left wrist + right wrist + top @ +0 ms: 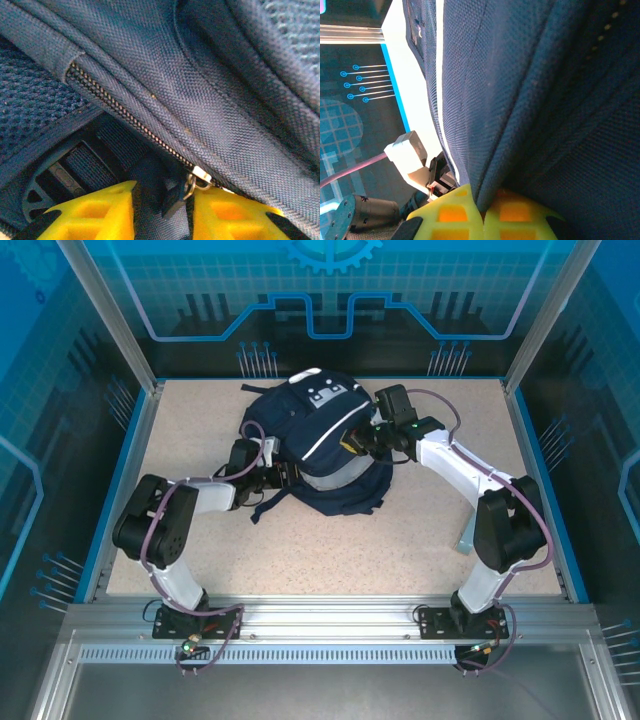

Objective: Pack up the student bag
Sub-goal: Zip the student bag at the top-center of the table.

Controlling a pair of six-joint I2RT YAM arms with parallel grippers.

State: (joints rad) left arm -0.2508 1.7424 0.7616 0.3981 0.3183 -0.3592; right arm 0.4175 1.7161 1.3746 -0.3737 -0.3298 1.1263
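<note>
The navy student bag lies in the middle of the table, white patch toward the back. My left gripper is at its near left side. In the left wrist view its yellow fingers stand apart, open, either side of the silver zipper slider and dark pull tab. The closed zipper runs up and to the left across the bag. My right gripper reaches in from the right. It is shut on a fold of the bag's fabric.
A raised blue rim and metal posts bound the speckled table. Bare tabletop lies between the bag and the arm bases. A pale thin piece sits by the right arm. The other arm's white wrist block shows beside the bag.
</note>
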